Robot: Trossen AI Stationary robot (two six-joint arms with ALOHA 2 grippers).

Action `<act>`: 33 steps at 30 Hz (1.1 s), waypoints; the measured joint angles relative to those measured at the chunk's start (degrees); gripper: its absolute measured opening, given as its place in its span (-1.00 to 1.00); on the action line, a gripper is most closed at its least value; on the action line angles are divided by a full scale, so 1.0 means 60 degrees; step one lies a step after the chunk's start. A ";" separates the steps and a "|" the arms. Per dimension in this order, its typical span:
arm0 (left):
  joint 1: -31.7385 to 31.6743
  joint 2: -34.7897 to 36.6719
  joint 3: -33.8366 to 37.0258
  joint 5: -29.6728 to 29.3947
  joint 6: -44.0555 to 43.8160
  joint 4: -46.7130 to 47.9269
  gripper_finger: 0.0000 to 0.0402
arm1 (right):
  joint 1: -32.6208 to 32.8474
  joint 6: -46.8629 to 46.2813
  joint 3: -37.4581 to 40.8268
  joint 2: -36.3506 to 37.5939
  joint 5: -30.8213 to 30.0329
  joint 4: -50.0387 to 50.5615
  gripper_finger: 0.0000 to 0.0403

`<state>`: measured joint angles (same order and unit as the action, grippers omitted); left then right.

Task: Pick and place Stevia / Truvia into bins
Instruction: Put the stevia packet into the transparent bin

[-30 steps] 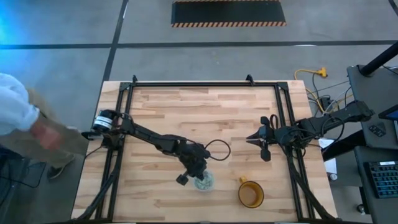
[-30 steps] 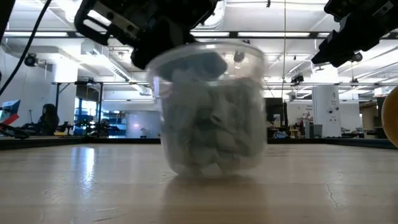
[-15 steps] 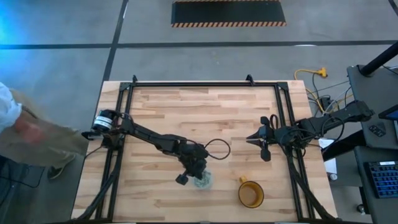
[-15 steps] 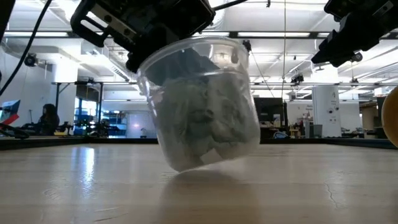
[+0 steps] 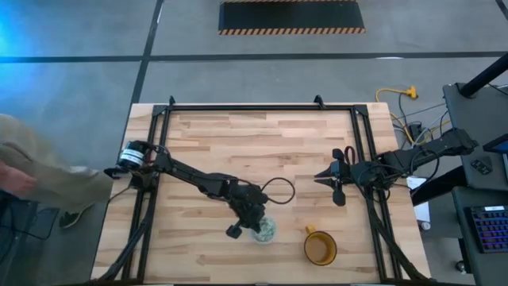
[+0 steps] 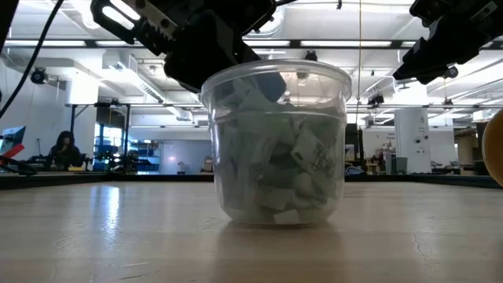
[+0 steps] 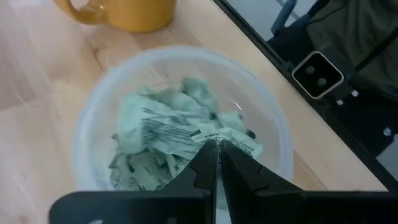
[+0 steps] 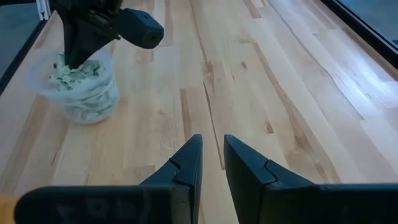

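Left gripper (image 7: 214, 155) hangs directly over the clear cup (image 6: 275, 145), its dark fingers pressed together with no gap showing, their tips down among the sachets (image 7: 168, 137); whether they pinch a packet is hard to say, since the fingers hide the spot. That cup stands upright on the wooden table (image 5: 238, 143), near the front edge and just beside the amber mug (image 5: 320, 247), its whitish rim level and its mouth facing straight up. It is packed nearly to the rim with pale green and white paper packets, crumpled and lying every which way, so no shared long axis shows. In the low view the cup wall blurs them into a grey-green heap, and the near rim shows unbroken in front of the gripper. Right gripper (image 8: 211, 158) waits well apart over bare wood, fingers narrowly parted.
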<state>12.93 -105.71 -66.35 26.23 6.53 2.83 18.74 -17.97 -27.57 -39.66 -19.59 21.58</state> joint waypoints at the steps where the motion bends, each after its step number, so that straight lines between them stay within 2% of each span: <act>1: 0.0000 0.0000 0.0000 -0.0046 -0.0032 -0.0074 -1.00 | 0.0000 0.0002 0.0000 0.0000 0.0000 -0.0004 -0.71; 6: 0.0039 -0.0004 -0.0112 -0.0260 -0.0026 -0.0392 -1.00 | 0.0000 0.0001 0.0000 0.0000 0.0000 -0.0022 -0.71; 11: 0.0239 -0.0004 -0.0355 -0.0995 0.0392 -0.0295 -1.00 | 0.0000 0.0002 0.0000 0.0000 0.0000 -0.0022 -0.71; 15: 0.0657 -0.0004 -0.0730 -0.2234 0.1148 0.0484 -1.00 | 0.0000 0.0035 0.0004 0.0000 0.0000 -0.0018 -0.71; 20: 0.0823 -0.0004 -0.1350 -0.2878 0.1281 0.1596 -1.00 | 0.0000 0.0067 0.0004 0.0000 0.0000 -0.0018 -0.71; 26: 0.0823 -0.0035 -0.1456 -0.2936 0.1285 0.1796 -1.00 | 0.0000 0.0064 0.0004 0.0000 0.0000 -0.0035 -0.71; 33: 0.0852 -0.0778 -0.2144 -0.2761 0.1304 0.2520 -1.00 | -0.0004 0.0078 0.0007 -0.0049 0.0003 -0.0176 -0.71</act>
<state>18.04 -110.38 -79.21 9.67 14.35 17.95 18.72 -17.50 -27.53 -39.95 -19.57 20.53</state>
